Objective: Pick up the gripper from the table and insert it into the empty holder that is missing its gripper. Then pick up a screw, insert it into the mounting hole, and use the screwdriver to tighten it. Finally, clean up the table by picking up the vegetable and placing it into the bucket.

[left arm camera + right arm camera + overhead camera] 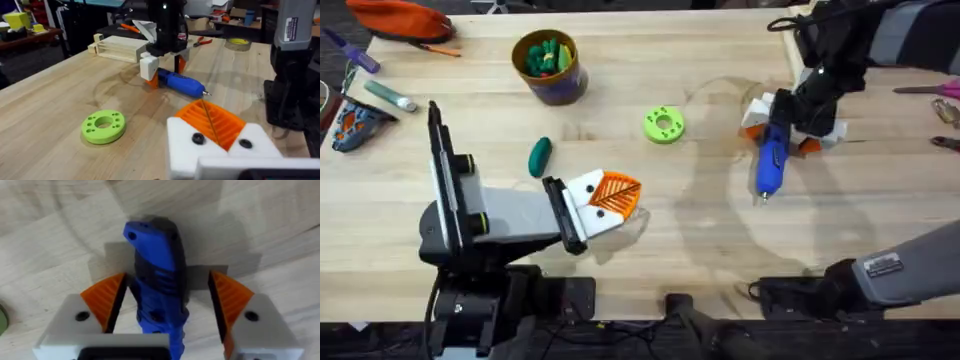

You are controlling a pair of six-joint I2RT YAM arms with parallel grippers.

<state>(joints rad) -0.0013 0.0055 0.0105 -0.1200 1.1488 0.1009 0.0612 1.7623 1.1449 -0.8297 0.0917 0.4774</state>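
Observation:
The blue screwdriver [768, 165] [182, 82] [157, 255] lies flat on the table at the right, its metal tip pointing toward the near edge. My right gripper [780, 138] [170, 300] comes down over it, open, one orange pad on each side, with a gap at one pad. My left gripper [625, 195] [212, 117] hovers near the table's middle, shut, its orange pads pressed together; both its white mounts carry a pad. The dark green vegetable [540, 157] lies left of it. The bucket [549, 67] stands at the back. A loose gripper, an empty holder and a screw are out of view.
A bright green disc with holes [663, 124] [103, 126] lies between the arms. An orange pouch [400, 18] and pens sit at the back left. A wooden rack [117, 47] and a tape roll [237, 44] stand behind the right arm.

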